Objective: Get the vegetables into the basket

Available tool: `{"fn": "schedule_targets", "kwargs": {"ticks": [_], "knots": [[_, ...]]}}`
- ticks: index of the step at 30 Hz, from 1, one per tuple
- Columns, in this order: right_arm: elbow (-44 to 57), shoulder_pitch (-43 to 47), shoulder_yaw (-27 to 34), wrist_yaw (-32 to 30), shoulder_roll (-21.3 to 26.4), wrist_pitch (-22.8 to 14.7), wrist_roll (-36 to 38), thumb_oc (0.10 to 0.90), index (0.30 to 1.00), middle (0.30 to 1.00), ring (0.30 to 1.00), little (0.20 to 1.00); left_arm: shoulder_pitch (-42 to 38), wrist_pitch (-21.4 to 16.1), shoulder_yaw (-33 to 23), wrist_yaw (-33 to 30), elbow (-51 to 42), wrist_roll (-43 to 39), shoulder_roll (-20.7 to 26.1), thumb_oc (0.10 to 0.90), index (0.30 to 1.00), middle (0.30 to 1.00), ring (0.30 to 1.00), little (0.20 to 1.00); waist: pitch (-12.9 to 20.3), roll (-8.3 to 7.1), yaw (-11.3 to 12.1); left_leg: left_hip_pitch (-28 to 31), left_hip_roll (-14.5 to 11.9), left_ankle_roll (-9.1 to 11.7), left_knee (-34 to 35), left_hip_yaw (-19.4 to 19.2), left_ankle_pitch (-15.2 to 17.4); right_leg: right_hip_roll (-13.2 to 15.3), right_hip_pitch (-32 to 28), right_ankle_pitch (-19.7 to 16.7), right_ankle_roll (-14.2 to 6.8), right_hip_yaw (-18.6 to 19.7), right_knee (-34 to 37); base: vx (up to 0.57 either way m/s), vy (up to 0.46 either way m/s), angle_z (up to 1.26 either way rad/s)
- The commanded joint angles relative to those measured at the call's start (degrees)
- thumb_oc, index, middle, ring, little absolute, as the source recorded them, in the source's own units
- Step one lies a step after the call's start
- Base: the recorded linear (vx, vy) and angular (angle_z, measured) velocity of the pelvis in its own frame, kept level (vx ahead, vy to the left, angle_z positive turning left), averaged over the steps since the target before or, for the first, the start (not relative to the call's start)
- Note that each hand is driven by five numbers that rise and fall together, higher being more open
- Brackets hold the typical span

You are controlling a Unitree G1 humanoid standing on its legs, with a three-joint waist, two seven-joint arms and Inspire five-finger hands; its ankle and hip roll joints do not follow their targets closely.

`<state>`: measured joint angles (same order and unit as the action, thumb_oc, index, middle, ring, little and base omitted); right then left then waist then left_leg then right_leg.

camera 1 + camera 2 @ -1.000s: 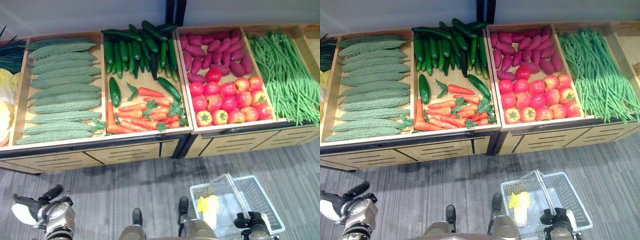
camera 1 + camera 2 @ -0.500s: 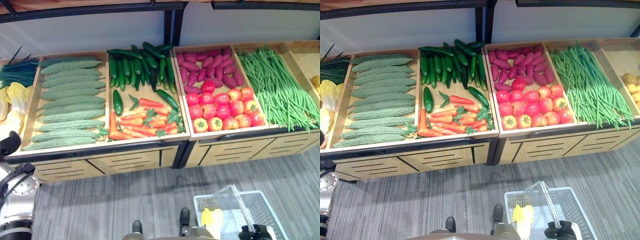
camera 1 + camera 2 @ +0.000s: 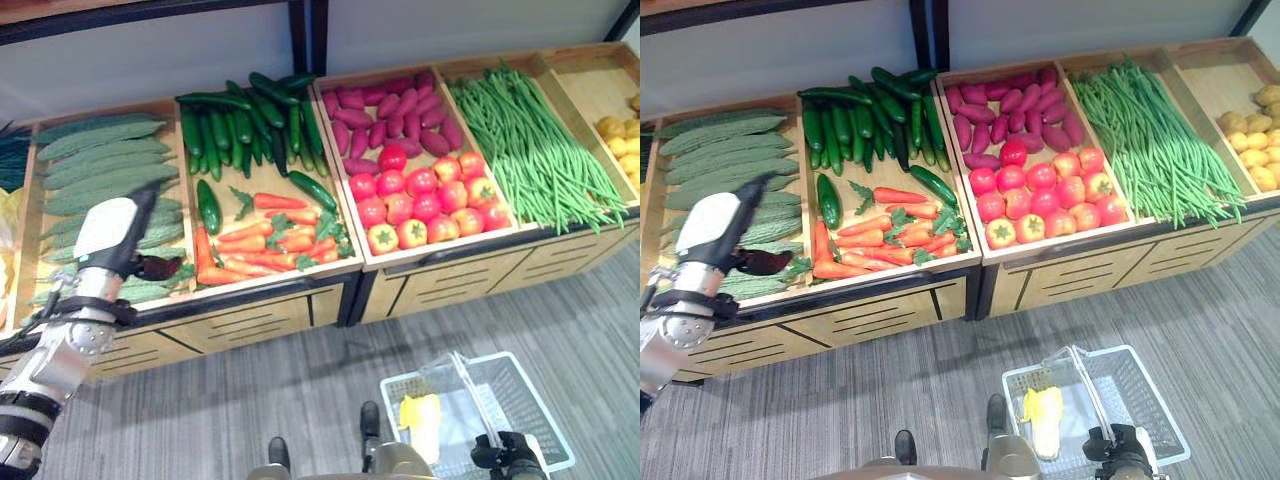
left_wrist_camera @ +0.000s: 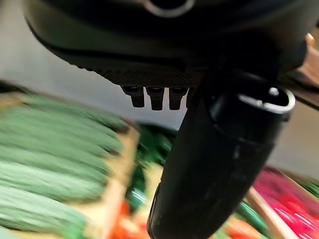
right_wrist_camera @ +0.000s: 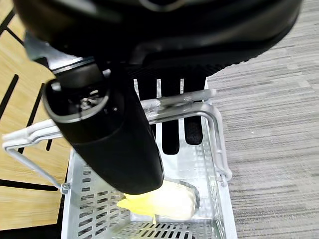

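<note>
My left hand (image 3: 112,228) is raised over the right edge of the bitter gourd (image 3: 95,160) bin, beside the carrots (image 3: 270,238). Its fingers (image 4: 149,97) are relaxed and hold nothing. Low at the right, my right hand (image 3: 508,455) is shut on the handle (image 5: 179,97) of the white wire basket (image 3: 525,400), which hangs just above the floor. A pale yellow leafy vegetable (image 3: 421,422) lies in the basket. The stall also holds cucumbers (image 3: 250,120), purple sweet potatoes (image 3: 390,105), tomatoes (image 3: 420,195) and green beans (image 3: 530,150).
The wooden stall's front edge (image 3: 300,290) runs across the view above slatted panels. Potatoes (image 3: 625,135) fill the far right bin. Grey carpet floor (image 3: 250,400) lies between the stall and the basket.
The camera has shifted. My left hand rose from low at the left to over the bitter gourd bin. The right hand stays on the basket handle.
</note>
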<state>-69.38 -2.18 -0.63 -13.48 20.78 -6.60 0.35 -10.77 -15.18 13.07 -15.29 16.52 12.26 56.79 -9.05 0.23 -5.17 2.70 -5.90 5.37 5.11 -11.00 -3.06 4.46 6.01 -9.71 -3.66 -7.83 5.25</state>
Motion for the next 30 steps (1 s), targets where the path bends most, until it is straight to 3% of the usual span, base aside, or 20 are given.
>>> {"fn": "schedule_targets", "kwargs": {"ticks": [1, 11, 25, 28, 30], "knots": [[1.8, 2.4, -2.49, -1.35, 5.2, -1.83, -0.53, 0.4, 0.3, 0.3, 0.3, 0.3, -12.0, -3.02, -1.29, 0.98, -0.58, -7.46, 2.16, 0.9, 1.0, 1.0, 1.0, 1.0, 1.64, -1.71, -1.33, -0.2, -2.87, 2.59, -0.11, 3.0, 1.43, 6.36, -1.34, 2.11, -8.44, 2.56, -1.15, -0.01, 0.008, -0.13], [2.95, 4.2, -3.5, -1.65, 4.94, -1.31, -0.25, 0.4, 0.3, 0.3, 0.3, 0.3, -18.08, -1.42, 1.61, 0.18, 1.51, -9.05, -4.09, 0.9, 1.0, 1.0, 1.0, 1.0, -0.11, -2.16, -2.17, -1.18, -2.97, 2.36, -0.11, 1.95, 1.21, 5.99, 1.32, 1.63, -8.36, 4.31, -1.59, -0.01, 0.008, -0.1], [3.95, 7.24, -4.83, -2.54, 5.49, -1.44, 0.83, 0.4, 0.3, 0.3, 0.3, 0.3, -25.06, 0.92, 5.9, -1.35, 9.61, -6.32, -7.58, 0.9, 1.0, 1.0, 1.0, 1.0, -2.86, -2.77, -2.94, -3.87, -3.8, 2.53, -0.11, 0.83, 0.12, 4.99, 5.8, 1.19, -7.97, 6.05, -2.48, -0.01, 0.001, -0.07], [4.41, 8.41, -5.5, -2.94, 5.8, -1.66, 1.08, 0.4, 0.3, 0.3, 0.3, 0.3, -27.59, 2.06, 9.0, -1.06, 12.93, -4.02, -6.93, 0.9, 1.0, 1.0, 1.0, 1.0, -3.76, -2.8, -2.93, -4.88, -4.06, 2.6, -0.11, 0.56, -0.34, 4.71, 7.05, 0.98, -7.95, 6.29, -2.68, -0.01, -0.01, -0.12], [4.51, 9.78, -6.13, -3.12, 6.71, -1.54, 1.33, 0.4, 0.3, 0.3, 0.3, 0.3, -33.19, 5.15, 16.22, 2.11, 17.23, 2.93, -4.79, 0.9, 1.0, 1.0, 1.0, 1.0, -4.67, -2.3, -3.12, -5.69, -4.13, 2.64, -0.11, 0.62, -0.68, 4.52, 7.99, 0.71, -7.92, 6.57, -2.72, 0.0, 0.0, 0.0]]}}
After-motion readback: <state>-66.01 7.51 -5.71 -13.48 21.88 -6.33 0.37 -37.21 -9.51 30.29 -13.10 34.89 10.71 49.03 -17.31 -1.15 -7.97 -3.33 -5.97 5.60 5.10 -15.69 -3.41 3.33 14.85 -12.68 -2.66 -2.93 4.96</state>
